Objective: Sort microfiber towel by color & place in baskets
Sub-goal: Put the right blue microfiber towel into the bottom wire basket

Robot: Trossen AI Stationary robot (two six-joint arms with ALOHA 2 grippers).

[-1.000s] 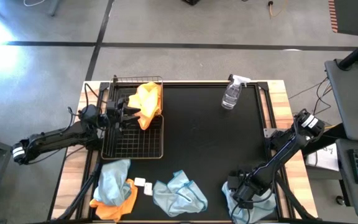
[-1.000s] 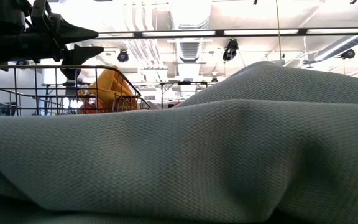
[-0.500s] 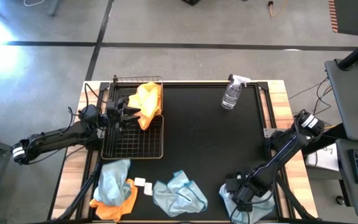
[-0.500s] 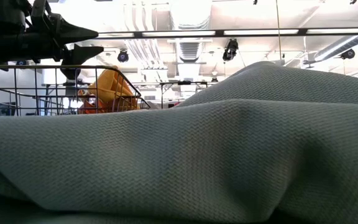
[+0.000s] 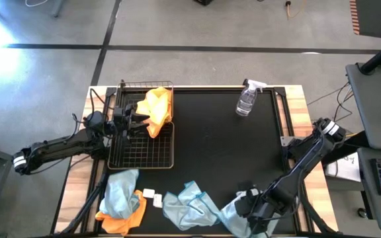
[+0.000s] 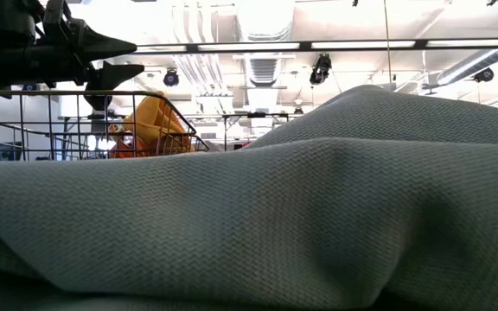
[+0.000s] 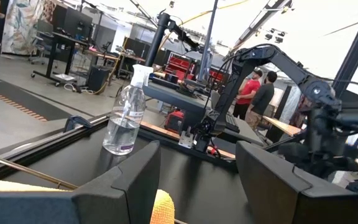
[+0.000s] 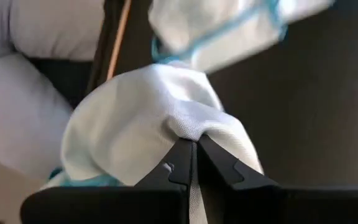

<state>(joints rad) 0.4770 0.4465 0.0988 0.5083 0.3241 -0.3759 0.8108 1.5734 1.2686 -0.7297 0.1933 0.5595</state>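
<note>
An orange-yellow towel (image 5: pixel 157 109) hangs over the far right rim of a black wire basket (image 5: pixel 141 149) at the table's left. My left gripper (image 5: pixel 136 119) hovers open above this basket, beside the towel (image 7: pixel 162 208). Near the front edge lie a pale blue towel (image 5: pixel 189 205) and another (image 5: pixel 120 190), which rests on an orange one (image 5: pixel 121 221). My right gripper (image 5: pixel 255 206) is shut on a third pale towel (image 5: pixel 238 217) at the front right. A grey-blue towel (image 6: pixel 318 216) fills the low view. My right gripper pinches a raised fold (image 8: pixel 194 127) of the pale towel between its two fingertips (image 8: pixel 178 158). It comes from above, slanting down. The cloth bunches up around the fingertips and hangs below them. Its lower part (image 5: pixel 270 225) lies at the table's front edge.
A clear spray bottle (image 5: pixel 247 99) stands at the far right of the black mat. Two small white tags (image 5: pixel 152 196) lie between the front towels. The mat's middle (image 5: pixel 223 152) is bare. People stand in the room beyond the table (image 7: pixel 257 90).
My right gripper has risen and gone a little toward the table's left, rolling as it went. The pale towel under it has been drawn up and stretched leftward toward the middle towel, while its right part stays at the front edge.
</note>
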